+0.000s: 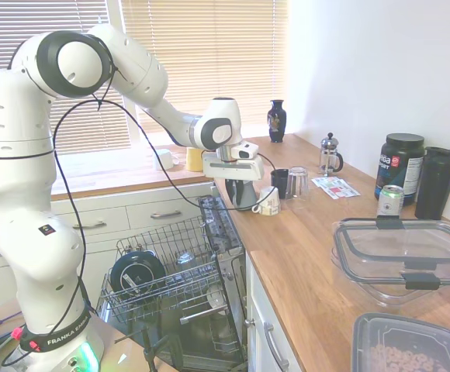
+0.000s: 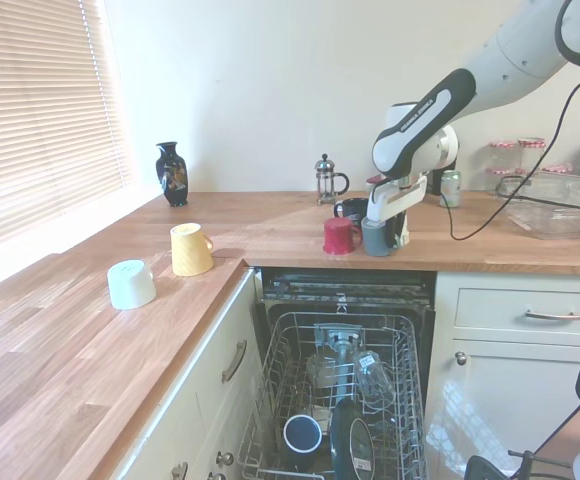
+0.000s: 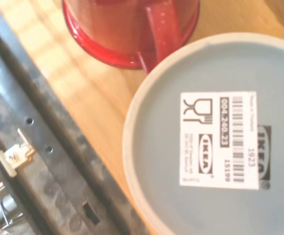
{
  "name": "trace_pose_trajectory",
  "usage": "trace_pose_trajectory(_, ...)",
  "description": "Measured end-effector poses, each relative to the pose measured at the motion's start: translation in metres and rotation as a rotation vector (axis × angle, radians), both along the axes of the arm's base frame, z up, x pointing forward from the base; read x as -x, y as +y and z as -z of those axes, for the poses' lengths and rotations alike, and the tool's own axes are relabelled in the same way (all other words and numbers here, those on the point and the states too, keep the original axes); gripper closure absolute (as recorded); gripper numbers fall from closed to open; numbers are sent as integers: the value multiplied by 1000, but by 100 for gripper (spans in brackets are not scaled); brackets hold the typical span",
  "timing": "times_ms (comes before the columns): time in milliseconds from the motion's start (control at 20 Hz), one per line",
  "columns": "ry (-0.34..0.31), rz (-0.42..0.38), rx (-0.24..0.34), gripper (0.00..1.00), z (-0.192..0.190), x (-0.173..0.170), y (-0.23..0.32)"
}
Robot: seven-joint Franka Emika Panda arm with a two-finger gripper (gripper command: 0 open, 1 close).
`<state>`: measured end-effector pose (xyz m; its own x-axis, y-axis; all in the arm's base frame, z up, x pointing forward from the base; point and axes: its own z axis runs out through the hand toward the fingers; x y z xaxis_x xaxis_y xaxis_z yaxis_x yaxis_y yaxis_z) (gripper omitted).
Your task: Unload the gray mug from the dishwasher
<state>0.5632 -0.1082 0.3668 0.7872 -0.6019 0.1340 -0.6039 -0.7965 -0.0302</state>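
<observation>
The gray mug stands upside down on the wooden table, close to the table's front edge and right above the open dishwasher. The tool is at the mug, its fingers down along the mug's sides and holding it. In the wrist view the mug's base faces the camera, with a white barcode sticker on it. The red cup sits just beside the mug at its 9 o'clock in the second exterior view, also upside down; the wrist view shows its handle very close to the gray rim, though I cannot tell if they touch. Behind them stand a black mug and a French press.

Toward the window the table is more open: a yellow mug and a white cup stand upside down well apart from the gray mug, and a dark vase stands near the wall. Below the table edge the wire rack is pulled out, carrying a dark plate and other dishes. At the mug's 3 o'clock in the second exterior view lies a bare strip of table
</observation>
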Motion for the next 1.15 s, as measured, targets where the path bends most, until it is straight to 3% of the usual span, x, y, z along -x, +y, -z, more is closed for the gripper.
trace_pose_trajectory(50,2,4,-2,0,0,-4,0)
trace_pose_trajectory(850,-9,61,1,0,-17,-25,3)
trace_pose_trajectory(1150,-76,91,-10,0,-83,0,11)
